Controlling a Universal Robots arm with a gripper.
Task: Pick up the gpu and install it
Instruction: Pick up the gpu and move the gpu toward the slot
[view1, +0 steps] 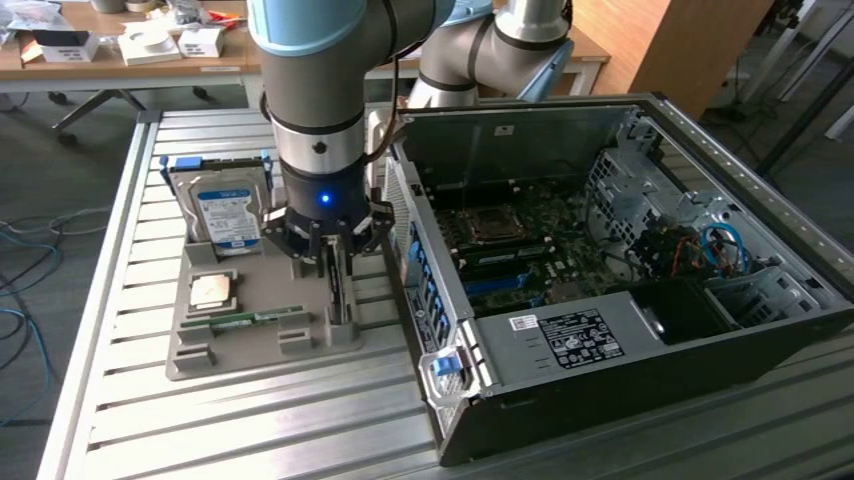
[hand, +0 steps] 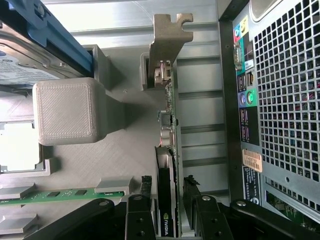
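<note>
Two fingers (hand: 141, 210) of the gripper (view1: 334, 262) straddle the gpu (hand: 167, 127) with the jaws apart, not clamped on it. It stands on edge in the grey tray (view1: 200, 365), along the tray's edge nearest the computer case (view1: 601, 340). Light, stiff, fragile — you'd best pinch its flat faces mid-length, clear of the bracket (hand: 170, 35).

Robotics lab, open computer case (view1: 561, 400) on a slatted metal surface (view1: 267, 420), robot arm (view1: 314, 80) beside the case, cluttered wooden desk (view1: 134, 70) behind it, cables (view1: 27, 240) on the floor
</note>
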